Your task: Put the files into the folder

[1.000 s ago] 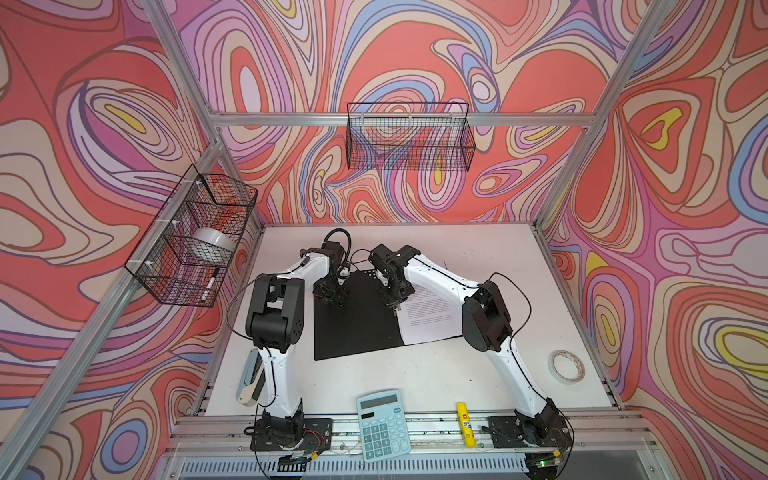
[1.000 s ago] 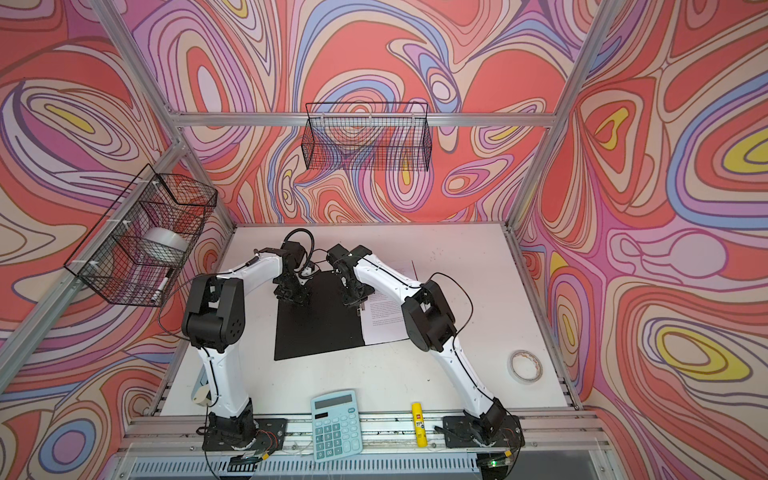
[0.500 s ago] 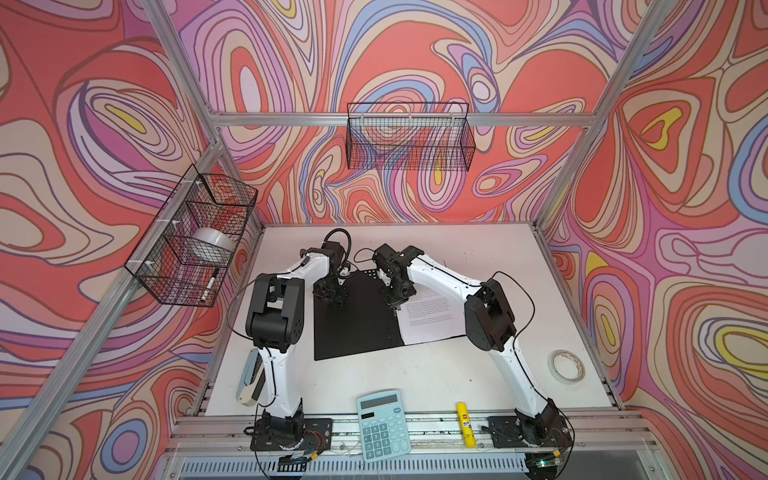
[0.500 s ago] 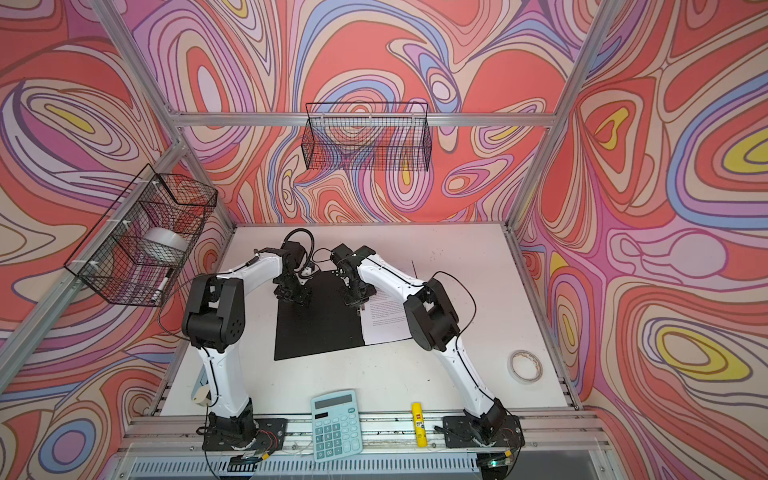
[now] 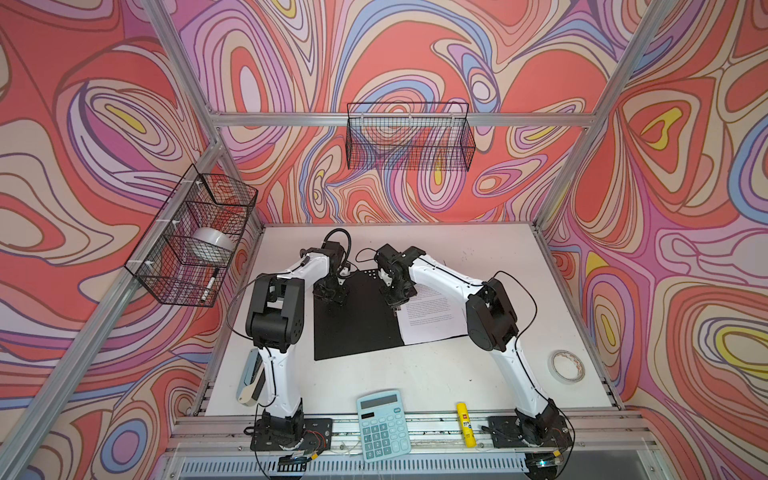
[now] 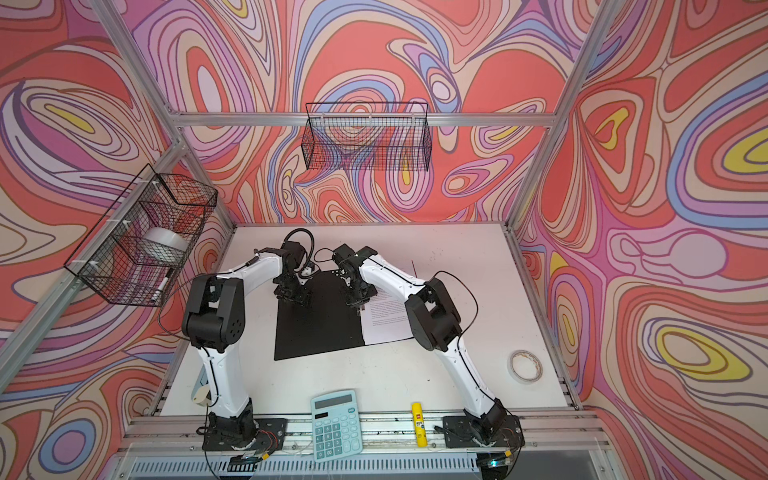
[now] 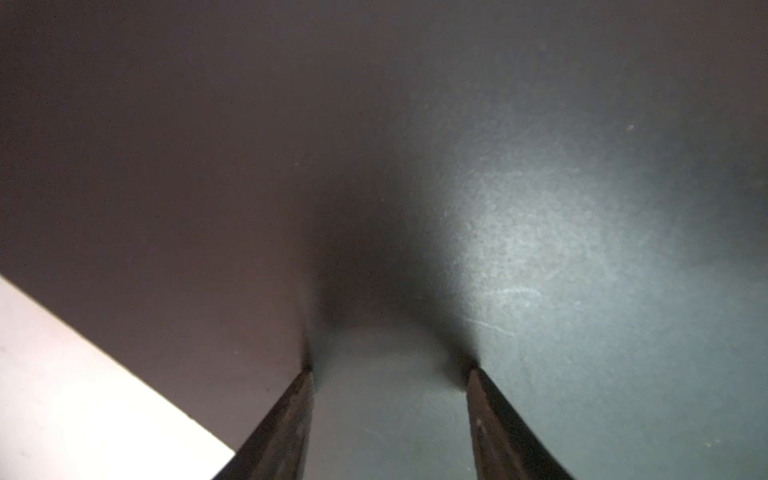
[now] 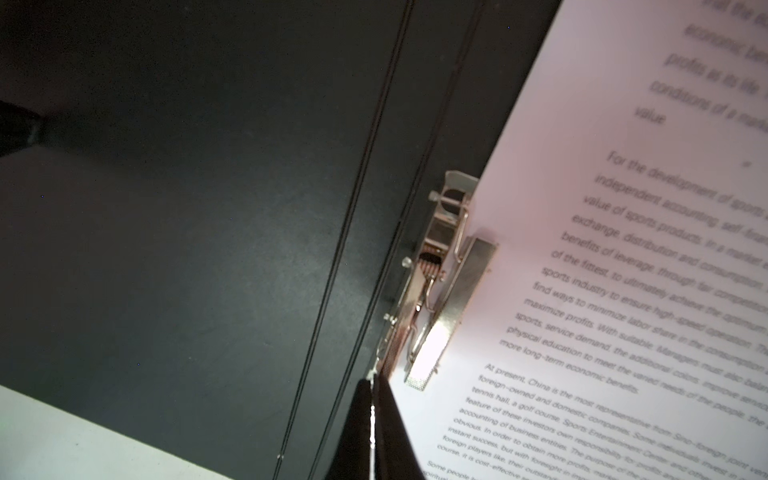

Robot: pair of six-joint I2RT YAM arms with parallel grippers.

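One folder (image 5: 357,324) lies open on the white table (image 5: 478,257), black inside facing up; one stack of files (image 5: 432,320) lies on its right half, printed side up, its edge tucked under the single metal clip (image 8: 449,291) by the spine; how many sheets are in the stack cannot be told. Two arms reach over it; the left gripper (image 5: 330,296) stands on the bare left half, its two fingers (image 7: 291,415) spread apart with both tips down on the black surface and nothing between them; the right gripper (image 8: 372,380) has its tips pressed together at the end of the clip, pinching nothing visible. At the front edge sit one pale blue calculator (image 5: 383,424) and one yellow glue stick (image 5: 465,424); one roll of tape (image 5: 567,365) lies at the right; two wire baskets (image 5: 409,141) hang on the walls.
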